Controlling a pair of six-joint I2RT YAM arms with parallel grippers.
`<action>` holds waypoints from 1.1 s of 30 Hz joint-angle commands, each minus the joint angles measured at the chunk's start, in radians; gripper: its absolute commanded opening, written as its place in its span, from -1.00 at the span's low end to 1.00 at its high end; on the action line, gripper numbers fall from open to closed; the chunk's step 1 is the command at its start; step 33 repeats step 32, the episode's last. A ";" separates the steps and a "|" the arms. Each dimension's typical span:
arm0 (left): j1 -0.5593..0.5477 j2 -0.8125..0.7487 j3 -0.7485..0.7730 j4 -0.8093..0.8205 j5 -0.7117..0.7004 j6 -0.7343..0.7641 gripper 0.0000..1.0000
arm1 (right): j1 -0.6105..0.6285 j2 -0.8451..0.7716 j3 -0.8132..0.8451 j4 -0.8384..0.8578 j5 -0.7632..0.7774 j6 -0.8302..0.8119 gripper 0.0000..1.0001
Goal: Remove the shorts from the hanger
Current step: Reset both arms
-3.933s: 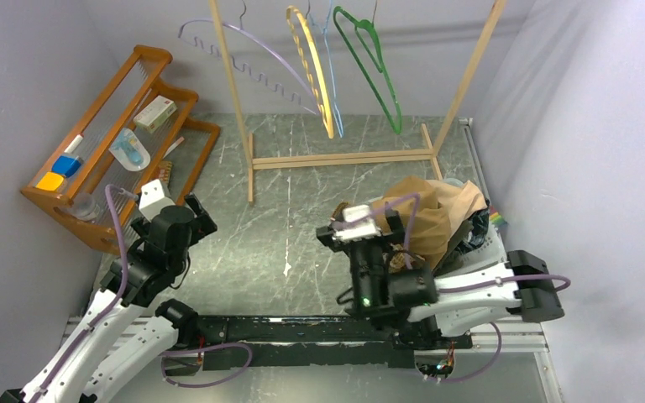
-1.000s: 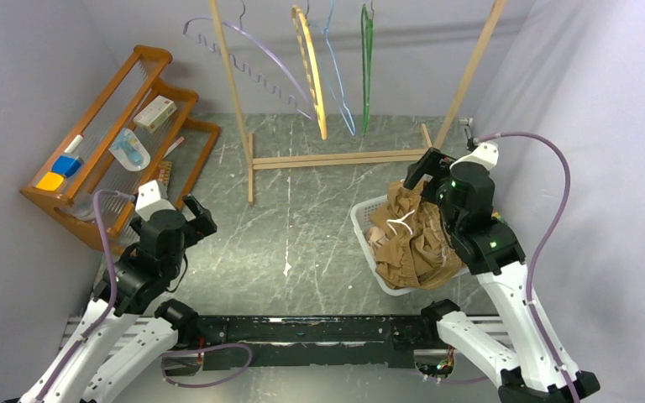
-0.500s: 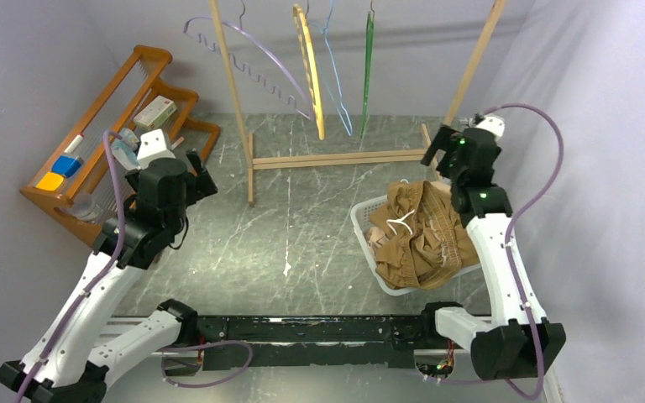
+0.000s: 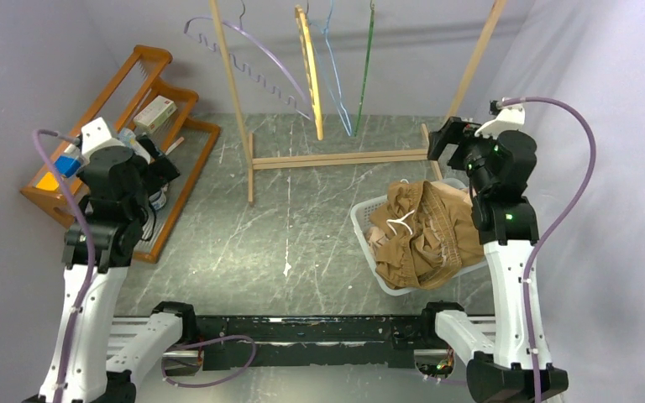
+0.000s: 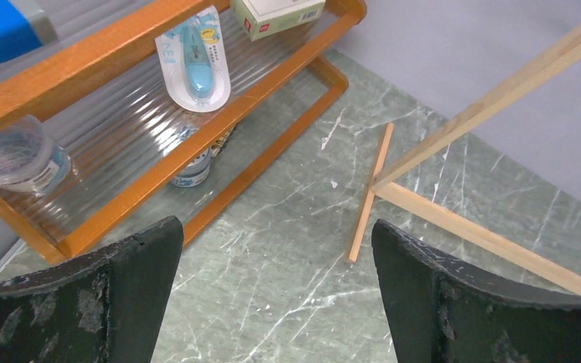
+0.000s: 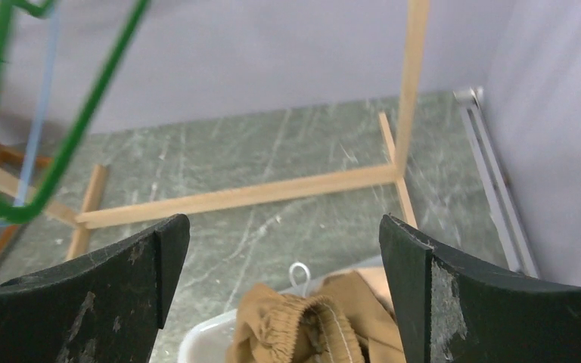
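The tan-brown shorts [image 4: 420,231] lie heaped in the white basket [image 4: 358,222], the green hanger [image 4: 366,67] bare — the task looks done. The right gripper [image 4: 445,138] and left gripper [image 4: 161,168] both gape wide, holding nothing; best withdraw them clear of the wooden rack [image 4: 336,157]

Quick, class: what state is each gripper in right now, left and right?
Left gripper: open, holding nothing.
Right gripper: open, holding nothing.

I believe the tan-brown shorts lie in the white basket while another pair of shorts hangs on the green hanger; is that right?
Not quite: the green hanger is bare, as the top external view shows. The tan-brown shorts do lie in the white basket.
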 commanded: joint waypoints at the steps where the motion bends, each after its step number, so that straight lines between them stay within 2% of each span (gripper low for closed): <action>1: 0.007 -0.066 -0.002 -0.013 -0.056 -0.006 0.97 | 0.003 0.002 0.038 -0.008 -0.130 -0.016 0.99; 14: 0.006 -0.071 -0.022 -0.021 -0.099 0.030 0.97 | 0.002 -0.013 0.026 -0.005 -0.163 0.009 1.00; 29: 0.006 -0.104 -0.036 -0.011 -0.052 0.022 0.97 | 0.008 -0.001 0.037 -0.013 0.021 0.163 1.00; 33: 0.007 -0.105 -0.033 -0.015 -0.042 0.019 0.97 | 0.037 0.003 0.036 -0.012 0.045 0.156 1.00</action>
